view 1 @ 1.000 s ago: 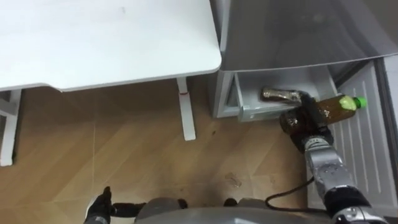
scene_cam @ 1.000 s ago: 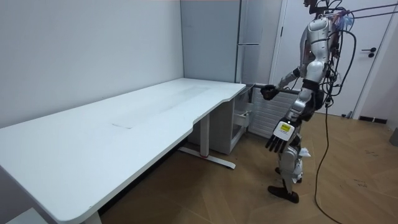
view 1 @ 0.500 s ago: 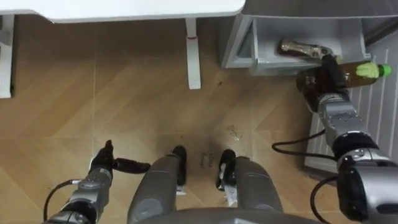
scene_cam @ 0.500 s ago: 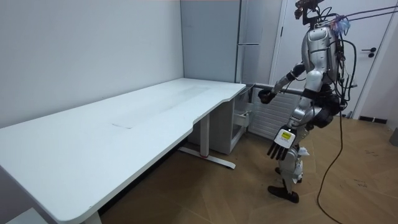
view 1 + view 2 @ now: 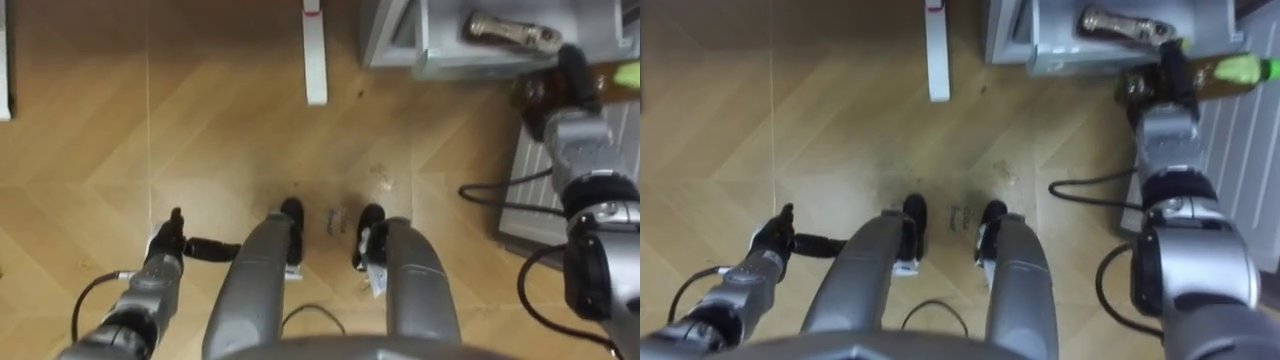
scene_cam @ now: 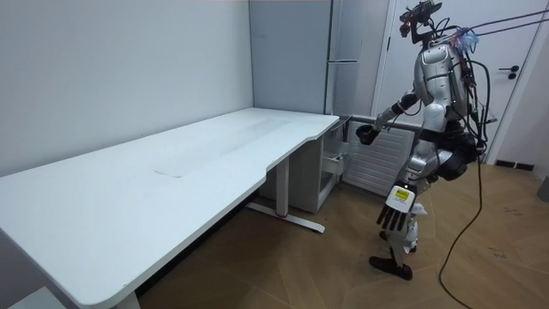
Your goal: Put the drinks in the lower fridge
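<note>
Silver-grey limbs, black cables, seemingly dark left hand (image 5: pixel 163 258)

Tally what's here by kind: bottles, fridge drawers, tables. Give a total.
Bottles: 2 (green-capped bottle in the right hand; second bottle lying in the fridge drawer)
Fridge drawers: 1
Table: 1
Total: 4

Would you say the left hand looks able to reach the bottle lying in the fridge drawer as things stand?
Probably not. The left hand hangs low at the robot's left side, while the lying bottle rests in the drawer ahead on its right, where the right hand holds a green-capped bottle.
</note>
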`<state>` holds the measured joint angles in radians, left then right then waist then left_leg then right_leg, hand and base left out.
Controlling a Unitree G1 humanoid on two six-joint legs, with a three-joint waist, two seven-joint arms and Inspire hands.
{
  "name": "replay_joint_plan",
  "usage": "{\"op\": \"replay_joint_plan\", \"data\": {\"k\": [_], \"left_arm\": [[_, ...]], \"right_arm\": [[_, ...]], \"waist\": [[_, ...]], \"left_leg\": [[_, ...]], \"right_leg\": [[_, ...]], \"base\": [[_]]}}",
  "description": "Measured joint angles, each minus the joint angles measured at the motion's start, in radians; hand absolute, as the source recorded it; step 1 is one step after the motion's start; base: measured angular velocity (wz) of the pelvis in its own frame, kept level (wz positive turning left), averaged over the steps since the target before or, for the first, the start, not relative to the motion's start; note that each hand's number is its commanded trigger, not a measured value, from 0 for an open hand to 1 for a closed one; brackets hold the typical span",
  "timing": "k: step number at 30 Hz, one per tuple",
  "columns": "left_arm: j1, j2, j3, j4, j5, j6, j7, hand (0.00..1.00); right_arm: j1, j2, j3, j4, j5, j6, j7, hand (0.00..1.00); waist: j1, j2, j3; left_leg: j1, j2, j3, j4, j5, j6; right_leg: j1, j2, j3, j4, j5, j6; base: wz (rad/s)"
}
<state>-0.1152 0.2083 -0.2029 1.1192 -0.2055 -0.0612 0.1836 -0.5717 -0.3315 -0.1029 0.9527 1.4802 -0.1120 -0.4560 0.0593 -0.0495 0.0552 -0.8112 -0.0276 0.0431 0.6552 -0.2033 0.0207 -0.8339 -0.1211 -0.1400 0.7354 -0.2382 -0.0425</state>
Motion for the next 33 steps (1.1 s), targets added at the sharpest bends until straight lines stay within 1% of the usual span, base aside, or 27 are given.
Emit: {"op": "replay_joint_plan", "data": {"k": [5,8,11,14,16,18,21,25,26,29,30,32,33], "left_arm": [[0.000,-0.001,-0.018,0.003,0.000,-0.012,0.030,0.00],[0.000,-0.001,-0.020,0.004,0.000,-0.016,0.033,0.00],[0.002,-0.001,-0.020,0.005,-0.001,-0.016,0.033,0.00],[0.001,-0.001,-0.020,0.005,-0.001,-0.015,0.031,0.00],[0.001,0.000,-0.020,0.005,-0.003,-0.014,0.031,0.00],[0.002,0.003,-0.022,0.008,-0.028,-0.011,0.031,0.00],[0.002,0.003,-0.037,0.008,-0.077,-0.009,0.030,0.00],[0.002,0.003,-0.051,0.013,-0.080,0.004,0.029,0.00],[0.002,0.003,-0.059,0.014,-0.088,0.010,0.027,0.00],[0.003,0.002,-0.079,0.019,-0.118,0.020,0.020,0.00],[0.006,0.002,-0.080,0.021,-0.119,0.024,0.019,0.00],[0.006,0.003,-0.076,0.027,-0.119,0.028,0.020,0.00],[0.007,0.004,-0.077,0.028,-0.120,0.029,0.020,0.00]], "right_arm": [[0.000,0.000,0.002,-0.062,0.000,-0.005,-0.038,1.00],[-0.001,0.000,0.006,-0.078,-0.004,-0.018,-0.038,1.00],[0.000,0.000,0.006,-0.096,-0.032,-0.019,-0.049,1.00],[-0.001,-0.005,0.007,-0.108,-0.045,-0.021,-0.053,1.00],[-0.003,-0.013,0.023,-0.109,-0.071,-0.021,-0.056,1.00],[-0.014,-0.018,0.042,-0.108,-0.076,-0.021,-0.056,1.00],[-0.027,-0.018,0.046,-0.108,-0.076,-0.021,-0.056,1.00],[-0.038,-0.018,0.064,-0.108,-0.070,-0.021,-0.056,1.00],[-0.041,-0.018,0.073,-0.108,-0.069,-0.020,-0.056,1.00],[-0.048,-0.018,0.081,-0.105,-0.068,-0.013,-0.056,1.00],[-0.056,-0.018,0.081,-0.101,-0.068,-0.003,-0.056,1.00],[-0.060,-0.018,0.081,-0.099,-0.068,0.002,-0.057,1.00],[-0.062,-0.019,0.081,-0.095,-0.068,0.003,-0.056,0.85]], "waist": [[0.004,0.001,-0.0005],[0.007,0.002,-0.0012],[0.015,0.003,-0.0020],[0.023,0.005,-0.0032],[0.029,0.006,-0.0034],[0.029,0.006,-0.0034],[0.031,0.006,-0.0034],[0.032,0.006,-0.0033],[0.031,0.006,-0.0033],[0.034,0.005,-0.0030],[0.034,0.005,-0.0029],[0.033,0.005,-0.0028],[0.033,0.004,-0.0023]], "left_leg": [[-0.013,0.000,0.001,0.001,0.000,0.001],[-0.014,0.001,0.003,0.001,0.000,0.001],[-0.014,0.002,0.005,0.000,0.000,0.001],[-0.014,0.006,0.009,0.000,0.000,0.001],[-0.014,0.015,0.012,0.000,0.000,0.001],[-0.013,0.015,0.012,0.000,0.000,0.001],[-0.011,0.014,0.013,-0.006,0.004,0.000],[0.000,0.011,0.017,-0.026,0.014,-0.002],[0.005,0.003,0.018,-0.039,0.021,-0.002],[0.016,-0.002,0.017,-0.055,0.027,-0.002],[0.020,-0.001,0.015,-0.056,0.027,-0.002],[0.023,-0.001,0.007,-0.059,0.028,-0.003],[0.025,-0.001,0.000,-0.061,0.028,-0.004]], "right_leg": [[-0.012,0.000,0.000,-0.001,0.002,0.001],[-0.012,0.000,0.000,-0.002,0.002,0.001],[-0.012,0.000,0.000,-0.003,0.002,0.001],[-0.011,0.000,-0.002,-0.005,0.004,0.000],[-0.011,-0.001,-0.002,-0.005,0.005,-0.002],[-0.011,-0.002,-0.004,-0.005,0.006,-0.004],[-0.011,-0.001,-0.005,-0.006,0.007,-0.006],[-0.010,-0.009,-0.003,-0.007,0.007,-0.008],[-0.009,-0.014,-0.006,-0.007,0.006,-0.009],[-0.002,-0.019,-0.007,-0.011,0.006,-0.010],[0.003,-0.019,-0.008,-0.014,0.006,-0.010],[0.013,-0.018,-0.019,-0.024,0.006,-0.010],[0.019,-0.018,-0.024,-0.029,0.006,-0.010]], "base": [[0.00],[0.00],[0.00],[0.00],[0.00],[0.00],[0.00],[0.02],[0.10],[0.06],[0.00],[0.07],[0.11]]}}
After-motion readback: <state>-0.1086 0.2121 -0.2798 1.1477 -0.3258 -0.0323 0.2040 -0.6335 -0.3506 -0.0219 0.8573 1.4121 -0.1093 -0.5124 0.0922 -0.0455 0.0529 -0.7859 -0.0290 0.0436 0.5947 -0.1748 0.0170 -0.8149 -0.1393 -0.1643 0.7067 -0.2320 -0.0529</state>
